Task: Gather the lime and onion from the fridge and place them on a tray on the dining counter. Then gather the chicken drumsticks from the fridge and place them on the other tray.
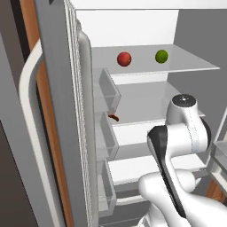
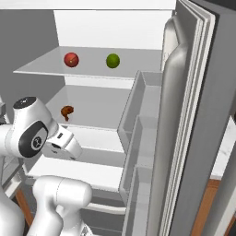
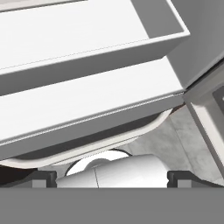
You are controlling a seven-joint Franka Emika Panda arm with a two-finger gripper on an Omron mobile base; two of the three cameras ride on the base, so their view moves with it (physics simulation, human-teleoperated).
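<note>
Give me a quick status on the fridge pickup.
Gripper open, empty, low by the fridge drawers. Onion and lime on the upper shelf, untouched. Chicken drumstick one shelf down. Doors open, nothing blocking the shelves.

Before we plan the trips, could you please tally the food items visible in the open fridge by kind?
Lime: 1
Onion: 1
Chicken drumsticks: 1 brown piece visible; I cannot tell if more lie behind it
Total: 3

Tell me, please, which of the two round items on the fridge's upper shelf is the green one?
The lime, the right-hand ball on that shelf; the onion beside it is dark red.
</note>
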